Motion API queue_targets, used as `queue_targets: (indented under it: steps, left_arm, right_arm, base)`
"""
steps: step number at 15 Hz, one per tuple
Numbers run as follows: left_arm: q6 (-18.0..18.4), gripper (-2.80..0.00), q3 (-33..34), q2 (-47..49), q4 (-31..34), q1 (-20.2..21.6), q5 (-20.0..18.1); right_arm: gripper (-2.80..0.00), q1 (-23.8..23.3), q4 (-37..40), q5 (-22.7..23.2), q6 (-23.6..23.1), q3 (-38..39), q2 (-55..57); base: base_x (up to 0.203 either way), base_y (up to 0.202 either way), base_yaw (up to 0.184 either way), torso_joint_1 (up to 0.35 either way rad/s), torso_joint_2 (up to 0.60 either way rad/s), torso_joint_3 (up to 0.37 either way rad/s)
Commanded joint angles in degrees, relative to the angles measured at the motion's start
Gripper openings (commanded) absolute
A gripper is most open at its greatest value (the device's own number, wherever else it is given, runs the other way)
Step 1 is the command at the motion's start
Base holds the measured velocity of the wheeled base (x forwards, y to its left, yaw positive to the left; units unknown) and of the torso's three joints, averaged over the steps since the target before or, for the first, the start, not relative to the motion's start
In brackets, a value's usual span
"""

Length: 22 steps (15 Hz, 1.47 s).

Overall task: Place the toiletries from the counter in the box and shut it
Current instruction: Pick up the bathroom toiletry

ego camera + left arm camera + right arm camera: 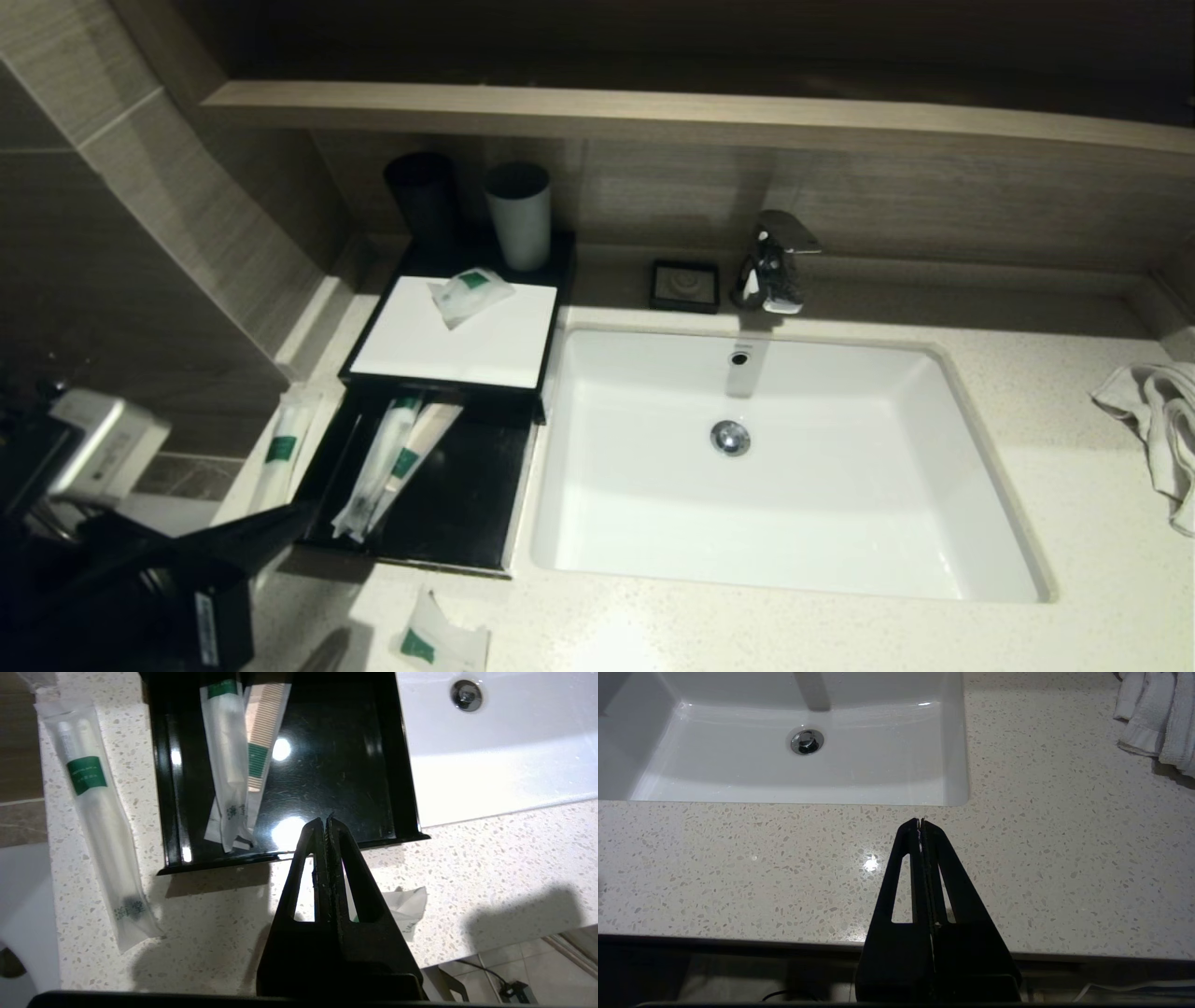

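Note:
The black box (446,385) with a white top has its drawer (467,523) pulled open toward me. In the drawer lie a long toothbrush packet (226,760) and a comb packet (261,742). A small packet (470,294) rests on the white top. A long green-labelled packet (280,448) lies on the counter left of the drawer, also in the left wrist view (100,826). A small sachet (439,644) lies at the counter's front, partly hidden under my fingers in the left wrist view (404,910). My left gripper (303,513) (324,821) is shut and empty, above the drawer's front edge. My right gripper (920,822) is shut and empty over the counter in front of the sink.
The white sink (952,448) is right of the box, with a tap (773,261) and a small black dish (685,285) behind it. Two cups (518,215) stand on the back of the box's top. A white towel (1162,420) lies at the far right. A tiled wall stands at the left.

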Motion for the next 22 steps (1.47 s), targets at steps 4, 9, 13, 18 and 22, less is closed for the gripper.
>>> queue_targets:
  steps: [4, 9, 13, 18, 22]
  left_arm:
    - [0.18, -2.8, 0.12, 0.09, -0.02, -0.94, -0.16]
    - [0.22, -2.8, 0.36, 0.98, 0.3, -5.34, -0.17]
    - [0.24, -2.8, 1.82, 3.11, 0.52, -8.65, -0.07]
    - [0.18, -2.8, 2.66, 4.49, 0.82, -8.67, 0.02]
    - [-0.43, -2.8, 3.75, 4.02, 1.24, -7.62, 1.68]
  right_arm:
    - [-2.8, 0.0, -0.02, 0.0, 0.05, 0.0, 0.09]
    - [-2.8, 0.0, -0.02, 0.0, -0.03, 0.0, 0.09]
    - [-2.8, 0.0, -0.02, 0.0, 0.05, 0.0, 0.09]
    - [-2.8, 0.0, -0.02, 0.0, 0.02, 0.0, 0.09]
    - [-2.8, 0.0, -0.02, 0.0, -0.04, 0.0, 0.09]
  base:
    - [0.0, 0.0, 0.0, 0.0, 0.0, 0.0]
    - [0.0, 0.0, 0.0, 0.0, 0.0, 0.0]
    - [0.0, 0.0, 0.0, 0.0, 0.0, 0.0]
    - [0.0, 0.0, 0.0, 0.0, 0.0, 0.0]
    - [0.0, 0.0, 0.0, 0.0, 0.0, 0.0]
